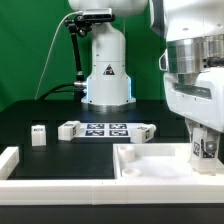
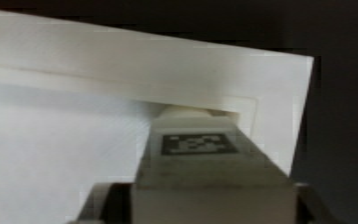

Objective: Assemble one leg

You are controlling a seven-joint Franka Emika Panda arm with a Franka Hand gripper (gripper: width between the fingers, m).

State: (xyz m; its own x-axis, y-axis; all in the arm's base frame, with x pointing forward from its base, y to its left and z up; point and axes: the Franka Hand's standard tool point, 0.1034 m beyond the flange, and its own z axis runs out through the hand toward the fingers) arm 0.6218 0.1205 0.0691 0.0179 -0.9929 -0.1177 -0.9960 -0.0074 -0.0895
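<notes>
My gripper [image 1: 203, 152] is shut on a leg [image 1: 203, 147], a small white post with a black-and-white tag. It holds the leg upright over a corner of the large white tray-like part [image 1: 150, 160] at the exterior view's right. In the wrist view the leg [image 2: 201, 165] fills the space between my dark fingers [image 2: 115, 205], and its far end sits at a recessed corner of the tray-like part [image 2: 87, 110]. I cannot tell whether the leg touches the recess. The gripper [image 2: 199, 208] itself is mostly in view above the leg.
The marker board [image 1: 106, 129] lies mid-table. Loose legs lie at both of its ends [image 1: 68, 129] [image 1: 143, 130], and another stands further left [image 1: 38, 134]. A white block [image 1: 8, 160] sits at the front left. The robot base [image 1: 106, 70] stands behind.
</notes>
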